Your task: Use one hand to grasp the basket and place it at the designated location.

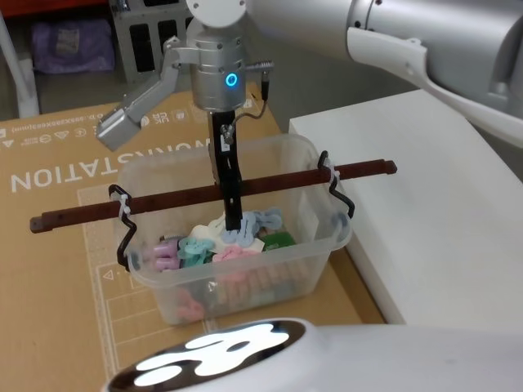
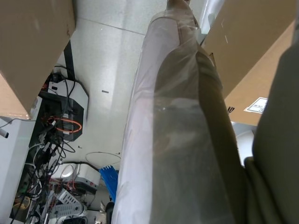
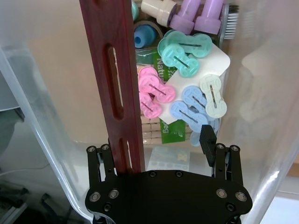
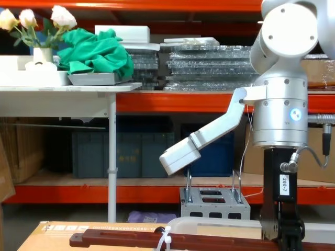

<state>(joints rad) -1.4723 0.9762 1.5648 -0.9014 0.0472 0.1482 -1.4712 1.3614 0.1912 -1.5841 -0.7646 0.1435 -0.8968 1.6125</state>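
right pincer (image 1: 234,222) is held spread either side of the wooden handle (image 1: 163,202), dipped into the clear basket (image 1: 323,245) above pastel clips (image 3: 161,91).

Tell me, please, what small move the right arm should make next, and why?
Probably close the right claw on the wooden handle. The claw is open and straddles the handle, which runs between its fingers, nearer one of them, with the tips down inside the clear basket. The basket sits on the cardboard, so a firm hold seems needed before any lift.
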